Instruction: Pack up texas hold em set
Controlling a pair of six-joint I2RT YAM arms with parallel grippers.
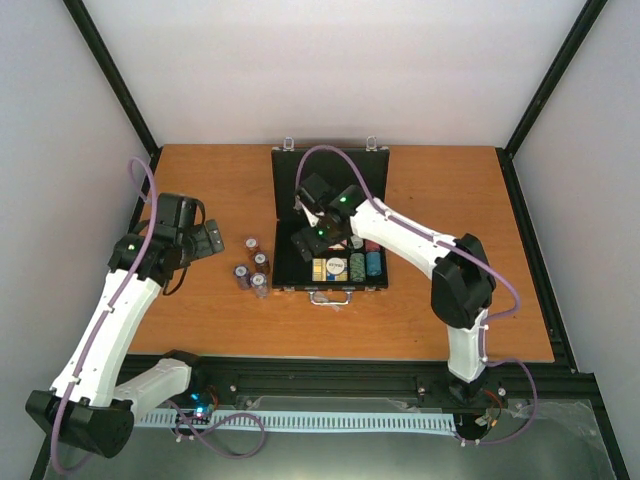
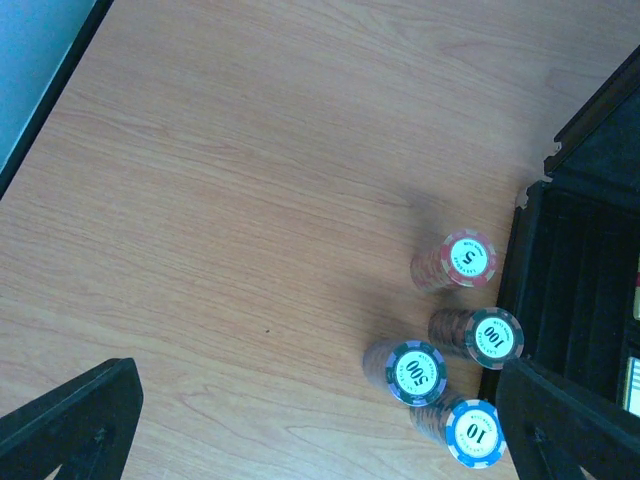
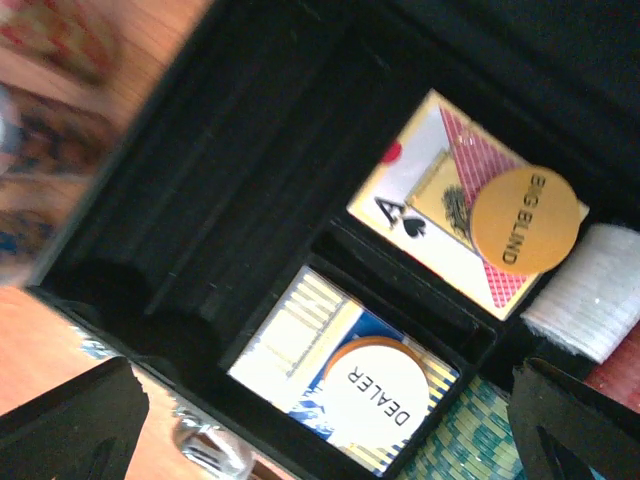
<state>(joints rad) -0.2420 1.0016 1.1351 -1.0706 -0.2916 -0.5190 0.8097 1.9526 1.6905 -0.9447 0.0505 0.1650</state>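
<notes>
Black case [image 1: 350,168] open mid-counter [image 1: 450,300], card decks [image 3: 420,215] and discs [image 3: 525,220] inside, four chip stacks [image 1: 252,268] at its 9 o'clock, my left tool [image 2: 320,430] gaping empty at their 10 o'clock, my right tool [image 3: 320,400] spread wide over the case, holding nothing

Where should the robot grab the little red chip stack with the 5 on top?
Around its round sides, low down, coming straight from above. The red stack of chips marked 5 stands upright on the wooden table, with bare wood around it for open fingers.
</notes>
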